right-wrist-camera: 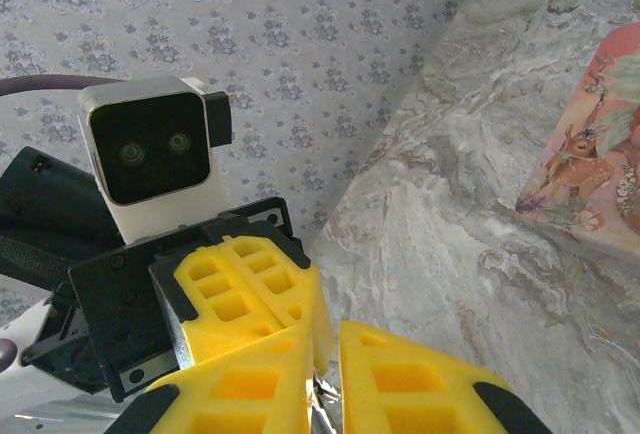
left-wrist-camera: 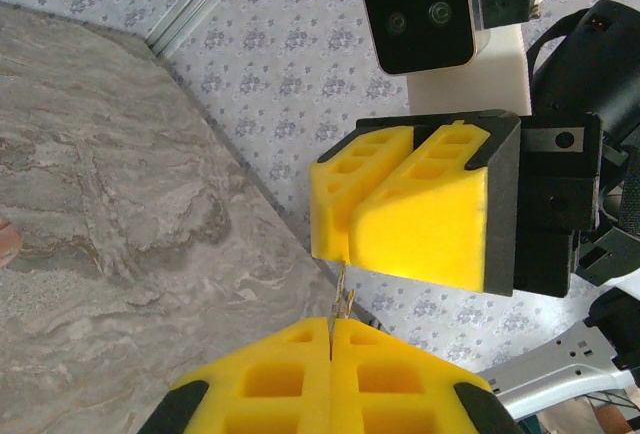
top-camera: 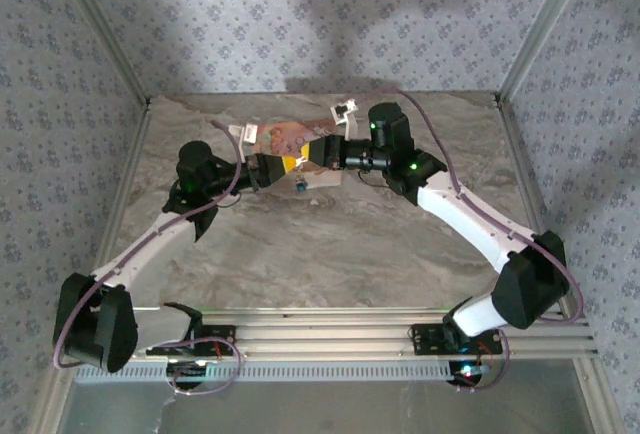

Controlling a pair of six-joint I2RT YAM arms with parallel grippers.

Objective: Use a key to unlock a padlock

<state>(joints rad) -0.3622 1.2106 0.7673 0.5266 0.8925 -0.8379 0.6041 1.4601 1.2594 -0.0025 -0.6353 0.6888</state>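
Observation:
My two grippers meet tip to tip above the table's far middle. The left gripper (top-camera: 279,166) (left-wrist-camera: 331,322) is shut on a thin brass-coloured key (left-wrist-camera: 342,294). That key runs up into the gap of the right gripper (top-camera: 302,159) (left-wrist-camera: 346,252). In the right wrist view the part-open right gripper (right-wrist-camera: 328,336) has a silvery metal piece (right-wrist-camera: 325,406) in a narrow gap, with the left gripper's yellow fingers (right-wrist-camera: 250,294) pressed against its tip. A tiny blue padlock (top-camera: 300,189) shows just below the tips; I cannot tell whether it hangs or lies on the table.
The pink-orange printed pouch (top-camera: 288,137) (right-wrist-camera: 600,164) lies on the marble table (top-camera: 330,254) just behind the grippers. Patterned walls and metal corner posts (top-camera: 530,29) enclose the back and sides. A rail (top-camera: 400,334) runs along the near edge.

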